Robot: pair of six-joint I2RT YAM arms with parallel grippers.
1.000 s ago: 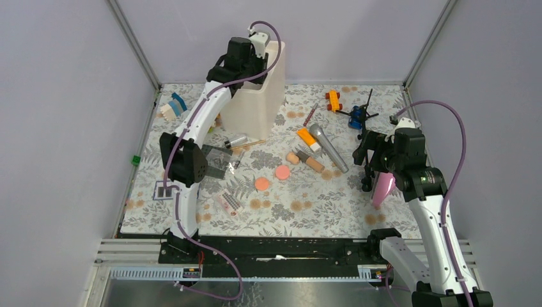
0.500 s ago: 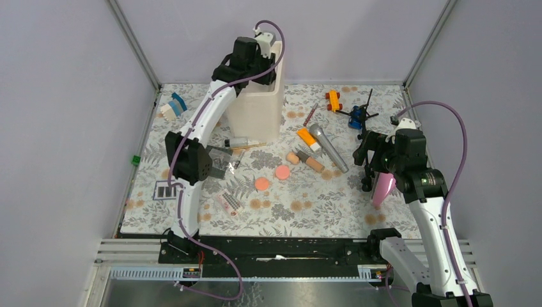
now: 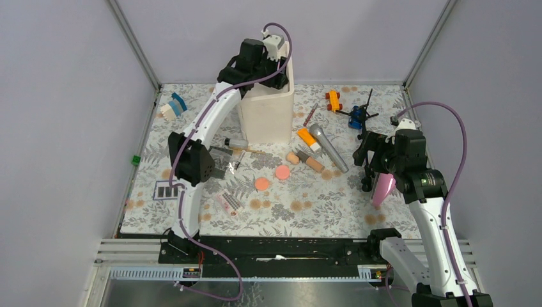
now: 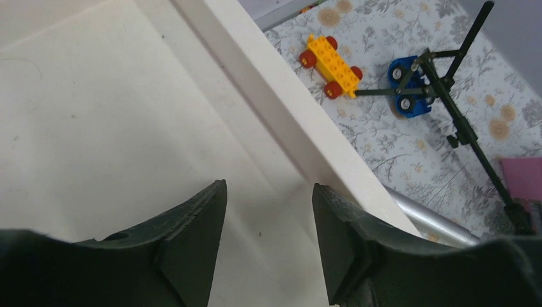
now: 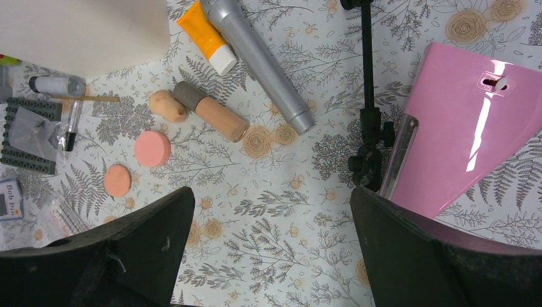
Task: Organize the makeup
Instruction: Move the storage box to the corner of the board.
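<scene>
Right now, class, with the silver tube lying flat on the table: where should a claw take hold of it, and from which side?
Probably from straight above, closing across the silver tube on its narrower half. It lies flat, and the orange tube crowds its wider end.

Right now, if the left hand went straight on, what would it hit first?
Probably the bare inside of the white bin: the left hand, open with nothing between its fingers, points down into it. Depth is unclear, so I can't say whether wall or floor comes first.
</scene>
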